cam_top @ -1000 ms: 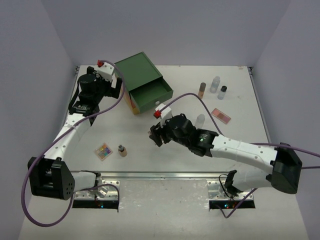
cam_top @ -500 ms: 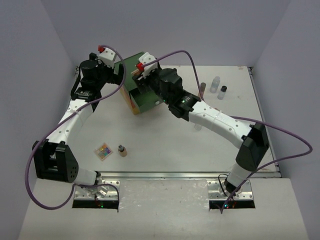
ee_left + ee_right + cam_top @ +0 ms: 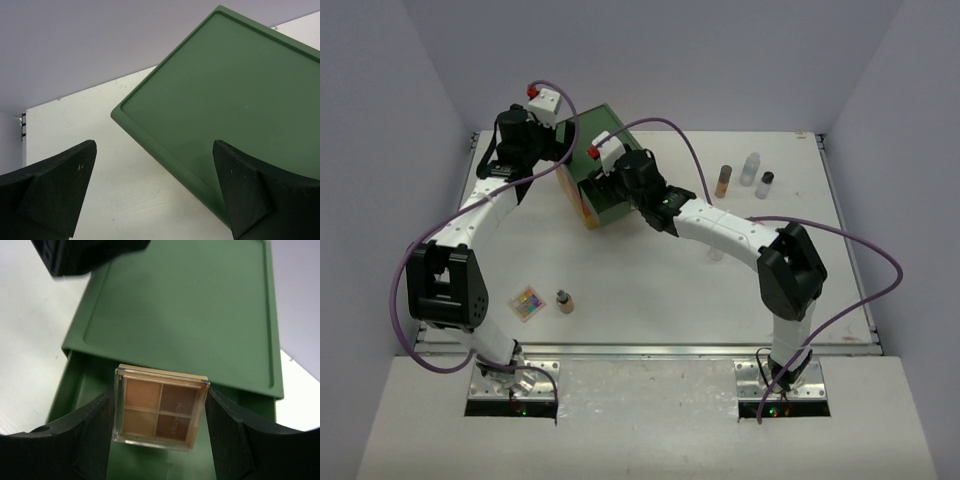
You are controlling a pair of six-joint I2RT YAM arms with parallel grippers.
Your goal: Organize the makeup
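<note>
My right gripper [image 3: 160, 412] is shut on a square brown four-pan palette [image 3: 161, 407] and holds it above the open top drawer [image 3: 87, 390] of the green box [image 3: 185, 315]. In the top view that gripper [image 3: 608, 186] is over the box front. My left gripper [image 3: 155, 187] is open and empty, its jaws straddling the box's back left corner [image 3: 150, 125]; in the top view it [image 3: 542, 142] is at the box's left rear. A multicoloured palette [image 3: 527, 302] and a tan bottle [image 3: 564, 300] lie at the near left. A tan bottle [image 3: 723, 180], a clear bottle [image 3: 751, 168] and a dark-capped bottle [image 3: 765, 184] stand at the back right.
The green box [image 3: 605, 150] with orange and yellow lower drawers stands at the back left. My right arm [image 3: 720, 228] stretches across the table's middle and hides what lies under it. Grey walls close the table on three sides.
My right arm has swung from the table's middle up to the green box, carrying the brown palette over the open drawer. My left gripper has shifted to the box's back left corner.
</note>
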